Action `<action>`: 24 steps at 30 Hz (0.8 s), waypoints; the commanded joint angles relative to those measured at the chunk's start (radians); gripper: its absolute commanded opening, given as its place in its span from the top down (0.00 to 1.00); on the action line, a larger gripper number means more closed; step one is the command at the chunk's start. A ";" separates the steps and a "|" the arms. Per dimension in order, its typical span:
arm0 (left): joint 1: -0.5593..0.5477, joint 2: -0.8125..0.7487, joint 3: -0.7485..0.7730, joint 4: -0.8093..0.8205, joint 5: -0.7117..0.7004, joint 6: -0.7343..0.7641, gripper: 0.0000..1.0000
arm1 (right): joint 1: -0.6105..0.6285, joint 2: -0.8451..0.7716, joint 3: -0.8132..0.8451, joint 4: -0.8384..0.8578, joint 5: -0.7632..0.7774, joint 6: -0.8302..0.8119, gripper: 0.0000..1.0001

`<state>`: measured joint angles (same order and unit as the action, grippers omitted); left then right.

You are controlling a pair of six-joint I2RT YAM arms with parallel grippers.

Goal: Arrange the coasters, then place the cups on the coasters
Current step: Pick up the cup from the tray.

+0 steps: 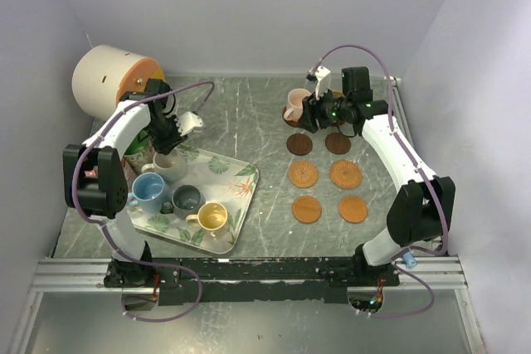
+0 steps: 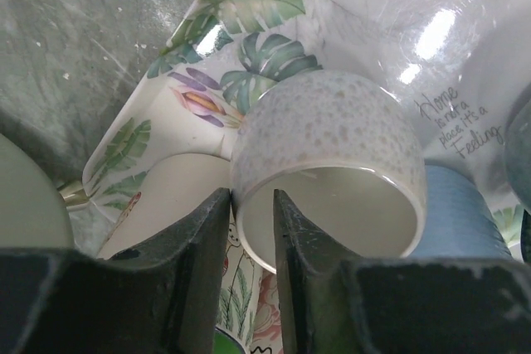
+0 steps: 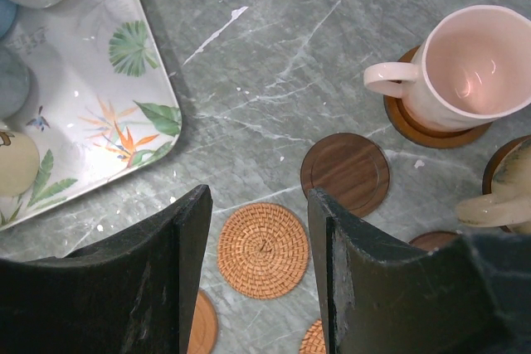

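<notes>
The cream cup (image 2: 332, 134) is glazed ceramic, speckled outside and smooth within; it stands upright, mouth up, at the far left end of the glossy leaf-print tray (image 2: 178, 122). The matte black left fingers (image 2: 195, 279) straddle its rim, one inside the wall and one outside, close to both faces; whether they are clenched on it I cannot tell. The right fingers (image 3: 166, 279) stand released, nothing between them, above the marbled tabletop (image 3: 274, 64); there the pink cup (image 3: 473, 68) sits upright on a dark wooden coaster (image 3: 406, 122), handle toward the tray, near a flat round woven coaster (image 3: 263, 250).
</notes>
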<state>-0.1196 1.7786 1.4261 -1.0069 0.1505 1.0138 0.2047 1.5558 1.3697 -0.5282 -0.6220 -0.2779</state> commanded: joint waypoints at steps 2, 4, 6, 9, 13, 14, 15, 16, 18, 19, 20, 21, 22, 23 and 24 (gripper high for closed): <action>0.007 -0.003 -0.021 0.032 0.005 0.005 0.65 | 0.002 0.007 0.004 0.005 -0.013 -0.010 0.50; 0.006 -0.003 -0.020 0.035 0.015 0.004 0.68 | 0.002 0.009 0.006 0.002 -0.014 -0.008 0.50; 0.006 0.000 -0.018 0.033 0.028 0.010 0.71 | 0.002 0.011 0.007 0.001 -0.016 -0.009 0.50; 0.005 0.003 -0.018 0.042 0.038 0.014 0.74 | 0.002 0.007 0.008 0.001 -0.014 -0.009 0.50; -0.004 0.010 -0.008 0.049 0.049 0.008 0.79 | 0.002 0.005 0.008 0.001 -0.012 -0.007 0.50; -0.008 0.011 -0.004 0.051 0.054 0.007 0.81 | 0.002 0.004 0.009 0.000 -0.012 -0.007 0.50; -0.012 0.011 -0.002 0.053 0.058 0.004 0.81 | 0.002 0.007 0.009 -0.001 -0.012 -0.007 0.50; -0.018 0.011 0.000 0.055 0.060 0.003 0.82 | 0.002 0.006 0.011 -0.002 -0.012 -0.008 0.50; -0.033 0.009 0.000 0.065 0.060 0.000 0.84 | 0.002 0.007 0.012 -0.004 -0.012 -0.007 0.50; -0.041 0.006 0.000 0.073 0.057 -0.002 0.85 | 0.002 0.007 0.012 -0.004 -0.012 -0.006 0.50; -0.051 0.003 0.001 0.083 0.055 -0.008 0.87 | 0.002 0.006 0.013 -0.005 -0.013 -0.007 0.50; -0.063 0.002 0.005 0.090 0.056 -0.017 0.88 | 0.002 0.005 0.015 -0.006 -0.013 -0.007 0.50; -0.071 0.002 0.014 0.093 0.060 -0.026 0.89 | 0.002 0.004 0.017 -0.007 -0.014 -0.006 0.50; -0.080 0.002 0.030 0.097 0.063 -0.041 0.90 | 0.002 0.002 0.017 -0.006 -0.015 -0.003 0.50; -0.088 0.000 0.044 0.101 0.068 -0.056 0.92 | 0.002 -0.001 0.016 -0.003 -0.015 0.000 0.50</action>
<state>-0.1680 1.7824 1.4166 -0.9382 0.1616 1.0042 0.2050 1.5566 1.3701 -0.5293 -0.6224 -0.2775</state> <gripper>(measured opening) 0.159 0.503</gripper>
